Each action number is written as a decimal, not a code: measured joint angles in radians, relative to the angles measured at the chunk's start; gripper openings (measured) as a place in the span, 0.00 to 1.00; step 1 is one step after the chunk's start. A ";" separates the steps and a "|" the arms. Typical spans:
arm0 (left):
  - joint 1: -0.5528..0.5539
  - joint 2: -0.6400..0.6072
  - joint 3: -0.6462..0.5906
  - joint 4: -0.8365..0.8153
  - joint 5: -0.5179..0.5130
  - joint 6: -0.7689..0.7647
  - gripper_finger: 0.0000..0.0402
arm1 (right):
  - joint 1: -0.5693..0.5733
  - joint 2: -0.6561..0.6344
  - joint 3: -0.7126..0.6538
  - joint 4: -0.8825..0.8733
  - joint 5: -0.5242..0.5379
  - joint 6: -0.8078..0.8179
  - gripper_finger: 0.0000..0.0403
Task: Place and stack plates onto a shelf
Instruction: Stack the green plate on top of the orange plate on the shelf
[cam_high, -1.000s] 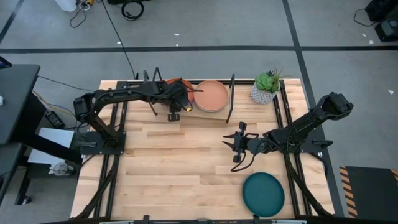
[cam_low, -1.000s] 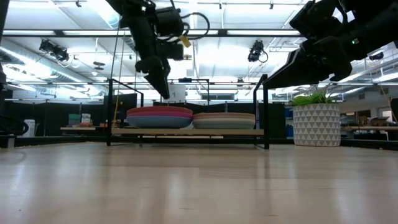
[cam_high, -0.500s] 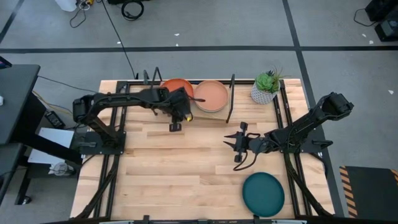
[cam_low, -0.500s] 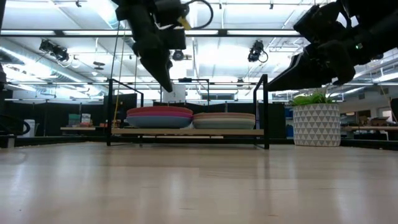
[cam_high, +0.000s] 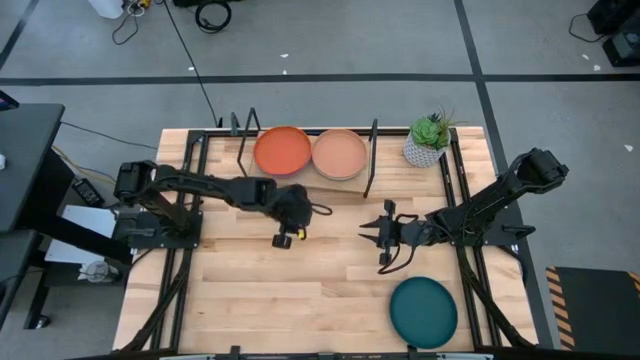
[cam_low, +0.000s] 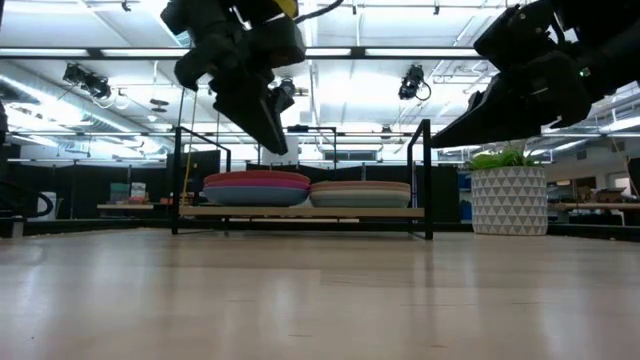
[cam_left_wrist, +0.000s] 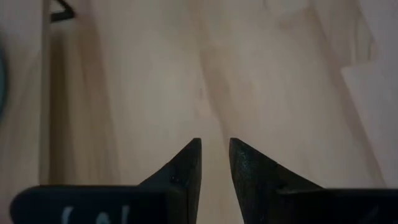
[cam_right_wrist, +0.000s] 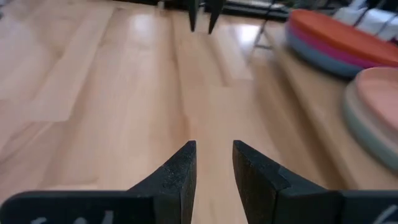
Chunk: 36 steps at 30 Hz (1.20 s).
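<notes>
Two stacks fill the shelf (cam_high: 340, 178), only the dark teal plate (cam_high: 423, 312) left on the counter (cam_high: 300, 290); the left end effector (cam_high: 283, 238) and right end effector (cam_high: 372, 234) both hang empty, fingers a narrow gap apart.

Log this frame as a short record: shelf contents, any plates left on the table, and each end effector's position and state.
shelf: two stacks, orange plate topping the left, cream-pink plate topping the right
off shelf: dark teal plate, near table edge
left end effector: over bare table before the shelf, empty, fingers narrowly apart
right end effector: mid-table, empty, open
other: potted plant, back right corner
</notes>
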 joint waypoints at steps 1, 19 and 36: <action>-0.009 -0.001 -0.008 0.015 0.000 0.000 0.22 | 0.000 0.000 0.000 -0.005 -0.020 0.007 0.27; -0.052 0.000 -0.154 0.181 -0.002 -0.011 0.22 | 0.014 0.000 0.189 -0.602 -0.306 0.194 0.27; -0.057 0.000 -0.154 0.186 -0.002 0.093 0.22 | 0.138 0.000 0.270 -1.084 -0.592 0.509 0.35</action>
